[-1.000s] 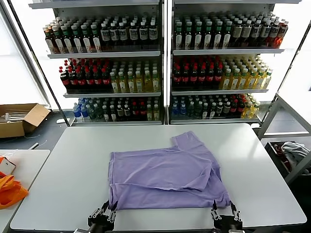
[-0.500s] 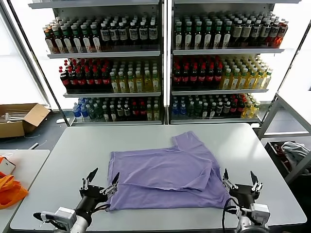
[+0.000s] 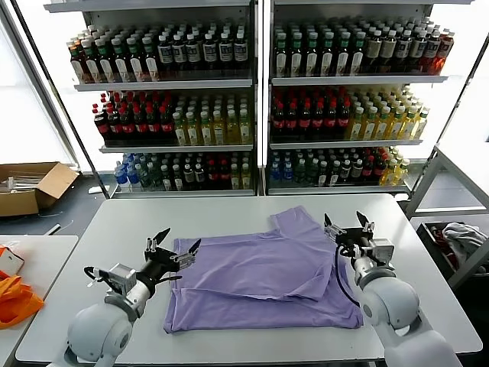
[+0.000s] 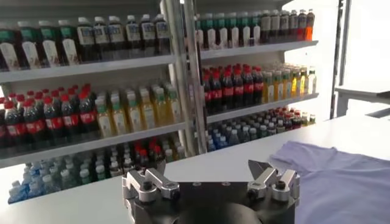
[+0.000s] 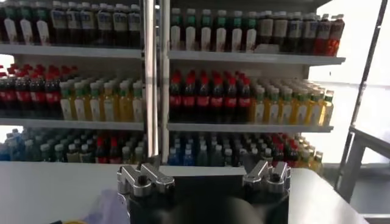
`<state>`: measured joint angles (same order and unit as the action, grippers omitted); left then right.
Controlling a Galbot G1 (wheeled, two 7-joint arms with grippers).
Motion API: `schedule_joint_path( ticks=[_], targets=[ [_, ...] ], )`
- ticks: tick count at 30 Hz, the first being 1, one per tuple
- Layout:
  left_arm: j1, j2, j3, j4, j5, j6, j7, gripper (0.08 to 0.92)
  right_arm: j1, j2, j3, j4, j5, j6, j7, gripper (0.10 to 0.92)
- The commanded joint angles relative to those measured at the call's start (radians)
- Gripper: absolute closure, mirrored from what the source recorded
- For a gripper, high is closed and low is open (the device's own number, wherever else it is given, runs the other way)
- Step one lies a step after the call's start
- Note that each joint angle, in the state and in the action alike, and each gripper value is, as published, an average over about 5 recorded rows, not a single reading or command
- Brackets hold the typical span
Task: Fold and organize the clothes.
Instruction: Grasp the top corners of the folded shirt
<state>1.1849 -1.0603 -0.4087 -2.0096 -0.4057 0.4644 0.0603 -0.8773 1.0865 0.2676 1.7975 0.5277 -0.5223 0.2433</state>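
Lavender T-shirt [image 3: 260,279] lies half-folded on the counter [image 3: 397,229]; left gripper [image 3: 171,250] and right gripper [image 3: 348,229] hover spread apart, likely about to grasp its far edge.

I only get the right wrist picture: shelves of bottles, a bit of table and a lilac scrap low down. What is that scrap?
Observer: It belongs to a lavender T-shirt lying partly folded on the white table; the head view shows all of it.
Operator: Where is this claw compared with the shirt?
Observer: The right claw is open, up at the shirt's far right side beside the sleeve.
Operator: Is there a second claw?
Observer: Yes, the left claw, also open, sits at the shirt's far left corner.
Operator: Anything else nearby?
Observer: An orange cloth lies on a side table to the left.
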Motion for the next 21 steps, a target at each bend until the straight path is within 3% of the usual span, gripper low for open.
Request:
schedule_joint_path(
  ticks=[1, 21],
  targets=[
    [-0.266, 0.019, 0.098, 0.335, -0.089, 0.058, 0.019, 0.177, 0.289, 0.040, -0.163, -0.342, 0.020, -0.053, -0.118, 0.203],
    [-0.292, -0.024, 0.108, 0.473, -0.064, 0.101, -0.034, 0.177, 0.392, 0.255, -0.115, -0.667, -0.105, -0.042, -0.108, 0.203]
  ],
)
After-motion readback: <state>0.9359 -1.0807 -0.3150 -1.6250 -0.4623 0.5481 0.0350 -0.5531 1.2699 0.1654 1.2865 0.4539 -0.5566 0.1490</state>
